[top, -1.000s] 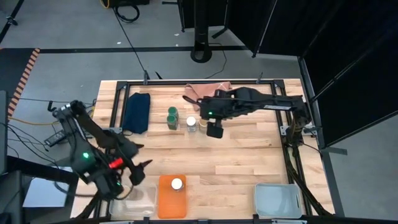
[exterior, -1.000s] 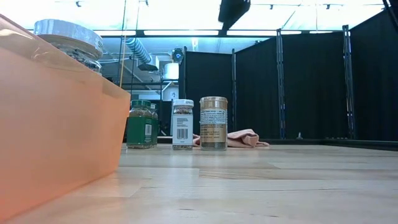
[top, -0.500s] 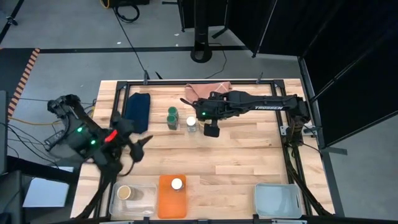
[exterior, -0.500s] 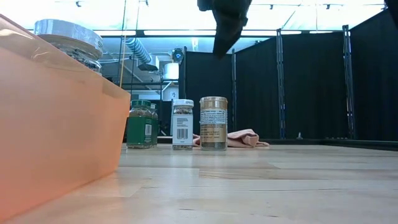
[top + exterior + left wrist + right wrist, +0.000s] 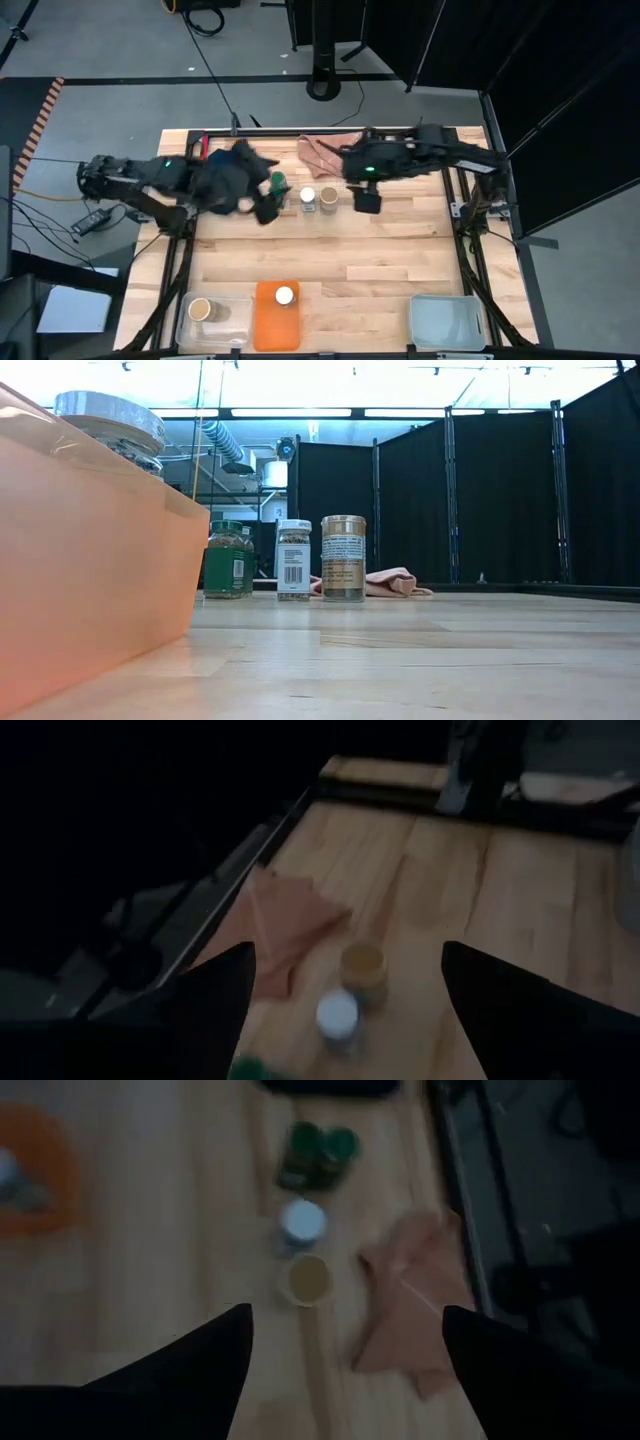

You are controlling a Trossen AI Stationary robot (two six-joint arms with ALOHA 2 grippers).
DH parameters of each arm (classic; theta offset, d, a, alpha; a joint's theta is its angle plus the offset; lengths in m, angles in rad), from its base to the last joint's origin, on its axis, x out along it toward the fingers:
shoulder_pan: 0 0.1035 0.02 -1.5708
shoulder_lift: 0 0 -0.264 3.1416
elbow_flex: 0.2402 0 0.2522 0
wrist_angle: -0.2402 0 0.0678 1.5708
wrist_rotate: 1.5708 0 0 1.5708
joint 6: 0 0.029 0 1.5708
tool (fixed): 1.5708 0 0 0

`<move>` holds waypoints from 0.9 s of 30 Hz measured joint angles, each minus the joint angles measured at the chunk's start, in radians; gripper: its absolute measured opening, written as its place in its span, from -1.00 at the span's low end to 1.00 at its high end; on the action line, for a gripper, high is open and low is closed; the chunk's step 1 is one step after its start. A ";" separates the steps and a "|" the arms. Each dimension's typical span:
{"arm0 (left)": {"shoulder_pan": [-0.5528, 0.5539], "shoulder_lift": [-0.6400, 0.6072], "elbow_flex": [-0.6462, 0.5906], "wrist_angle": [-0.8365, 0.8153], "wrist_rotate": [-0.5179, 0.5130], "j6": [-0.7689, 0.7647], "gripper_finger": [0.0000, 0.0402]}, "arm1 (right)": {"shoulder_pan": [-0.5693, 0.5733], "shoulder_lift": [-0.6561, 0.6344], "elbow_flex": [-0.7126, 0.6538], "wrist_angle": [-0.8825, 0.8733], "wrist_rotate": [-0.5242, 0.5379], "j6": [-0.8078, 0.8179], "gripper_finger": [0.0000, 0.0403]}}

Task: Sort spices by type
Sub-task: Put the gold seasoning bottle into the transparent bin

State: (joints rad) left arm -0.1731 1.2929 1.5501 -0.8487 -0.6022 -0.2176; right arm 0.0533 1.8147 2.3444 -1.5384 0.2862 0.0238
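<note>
The wooden table [image 5: 330,255] lies mostly bare across its middle and near right, with free room between the back row of jars and the three bins along the front edge. A black metal frame [image 5: 470,250] runs along the table's sides.

At the front edge, a clear bin [image 5: 212,320] holds one tan-lidded jar [image 5: 200,309]. Beside it, an orange bin [image 5: 277,314] holds one white-lidded jar [image 5: 285,295]. A light blue bin [image 5: 447,321] sits at the front right corner.

Toward the back, a white-lidded jar [image 5: 308,198] and a tan-lidded jar [image 5: 329,197] stand upright just beside each other. A green-lidded jar [image 5: 278,181] stands to their left, partly hidden by the left arm; the table-level view shows green jars [image 5: 228,560] in line with the other two. A pink cloth [image 5: 325,148] lies behind them near the back edge.

The left gripper [image 5: 262,208] hovers beside the green jar, fingers spread wide and holding nothing. The right gripper [image 5: 366,200] hangs just right of the tan-lidded jar, fingers also wide apart and empty, touching no jar.
</note>
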 joint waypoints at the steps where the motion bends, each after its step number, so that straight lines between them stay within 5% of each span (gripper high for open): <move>1: 0.040 0.009 0.000 0.035 0.041 0.032 0.62 | 0.009 -0.021 0.000 0.004 -0.015 -0.001 0.65; 10: 0.253 0.188 0.000 0.193 0.370 0.204 0.62 | 0.066 -0.184 0.000 -0.011 -0.006 0.134 0.67; 27: 0.291 0.499 0.000 0.291 0.529 0.302 0.62 | 0.123 -0.244 -0.009 -0.027 0.036 0.131 0.63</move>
State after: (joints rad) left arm 0.1181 1.7918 1.5497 -0.5574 -0.0728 0.0842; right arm 0.1768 1.5703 2.3357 -1.5654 0.3218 0.1547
